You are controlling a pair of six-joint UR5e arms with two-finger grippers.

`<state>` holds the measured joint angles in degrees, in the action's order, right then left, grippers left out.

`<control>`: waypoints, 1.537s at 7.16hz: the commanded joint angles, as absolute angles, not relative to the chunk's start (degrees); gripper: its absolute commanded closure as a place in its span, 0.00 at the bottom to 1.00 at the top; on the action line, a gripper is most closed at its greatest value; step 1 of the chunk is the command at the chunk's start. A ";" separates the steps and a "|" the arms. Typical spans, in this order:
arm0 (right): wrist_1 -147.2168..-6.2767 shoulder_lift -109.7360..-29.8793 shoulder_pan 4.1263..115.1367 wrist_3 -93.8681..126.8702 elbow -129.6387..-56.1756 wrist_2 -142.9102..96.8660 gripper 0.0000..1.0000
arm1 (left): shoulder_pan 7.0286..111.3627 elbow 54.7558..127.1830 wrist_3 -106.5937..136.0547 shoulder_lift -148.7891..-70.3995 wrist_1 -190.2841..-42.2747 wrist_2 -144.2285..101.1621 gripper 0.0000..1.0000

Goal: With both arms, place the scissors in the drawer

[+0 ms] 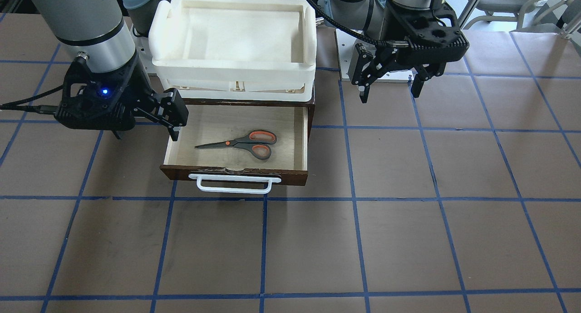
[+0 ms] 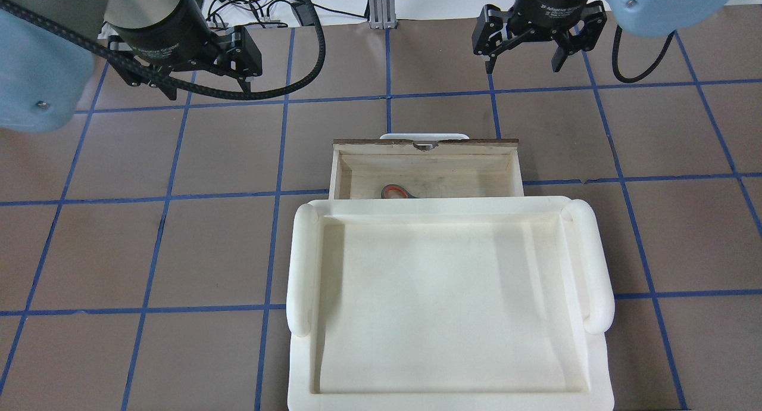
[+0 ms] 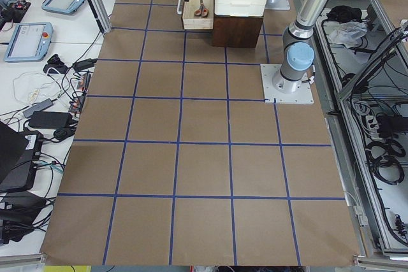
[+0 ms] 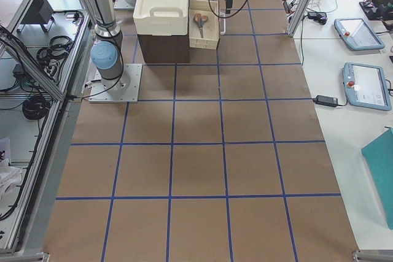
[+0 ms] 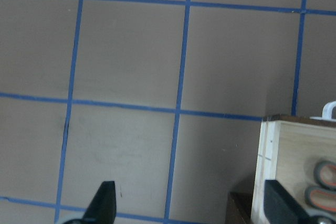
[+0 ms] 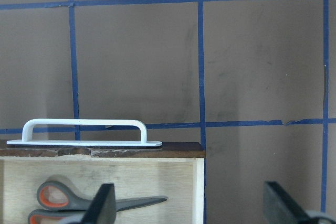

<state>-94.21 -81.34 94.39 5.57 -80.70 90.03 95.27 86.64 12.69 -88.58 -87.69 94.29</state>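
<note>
The scissors (image 1: 245,144), with grey-and-orange handles, lie flat inside the open drawer (image 1: 236,173), blades pointing to the view's left. In the overhead view only one handle loop of the scissors (image 2: 396,192) shows past the tray. My right gripper (image 1: 145,131) is open and empty, hovering at the drawer's side; its wrist view shows the scissors (image 6: 79,203) and the white bar handle (image 6: 84,129). My left gripper (image 1: 389,90) is open and empty above bare table, well clear of the drawer. The left wrist view shows the drawer's corner (image 5: 268,166) and the scissor handles (image 5: 323,182).
A white foam tray (image 1: 233,68) sits on top of the dark cabinet behind the drawer and hides most of the drawer in the overhead view, where the tray (image 2: 300,268) fills the middle. Brown table with blue grid lines (image 1: 408,240) stretches in front. The arms' base plate (image 3: 287,84) is beside the cabinet.
</note>
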 commanded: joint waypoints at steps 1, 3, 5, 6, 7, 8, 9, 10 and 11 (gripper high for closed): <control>-94.13 -82.00 94.39 5.62 -81.47 90.26 0.00 | 93.26 84.22 14.77 -89.46 -94.39 88.52 0.00; -93.00 -82.18 94.39 5.63 -81.39 90.18 0.00 | 93.43 81.38 13.55 -92.63 -94.22 88.59 0.00; -92.99 -82.09 94.39 5.63 -81.39 90.18 0.00 | 93.52 82.61 5.29 -90.72 -94.83 89.12 0.00; -91.94 -82.26 94.39 5.71 -81.30 90.78 0.00 | 93.60 83.14 5.27 -90.62 -94.57 89.03 0.00; -90.89 -83.57 94.48 5.63 -81.12 91.75 0.00 | 93.52 83.14 5.27 -90.53 -94.22 88.86 0.00; -89.31 -83.76 94.48 5.54 -81.04 91.24 0.00 | 93.60 83.23 5.19 -90.53 -94.13 88.94 0.00; -88.86 -83.93 94.48 5.54 -81.04 91.32 0.00 | 93.69 83.32 4.92 -90.53 -94.22 89.03 0.00; -88.94 -83.85 94.48 5.54 -81.04 91.32 0.00 | 93.69 83.32 4.92 -90.53 -94.22 89.12 0.00; -89.03 -83.85 94.48 5.54 -81.21 91.49 0.00 | 93.69 83.32 4.92 -90.53 -94.31 89.12 0.00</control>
<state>-89.08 -83.82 94.48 5.54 -81.08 91.36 93.67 83.29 4.96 -90.54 -94.24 89.08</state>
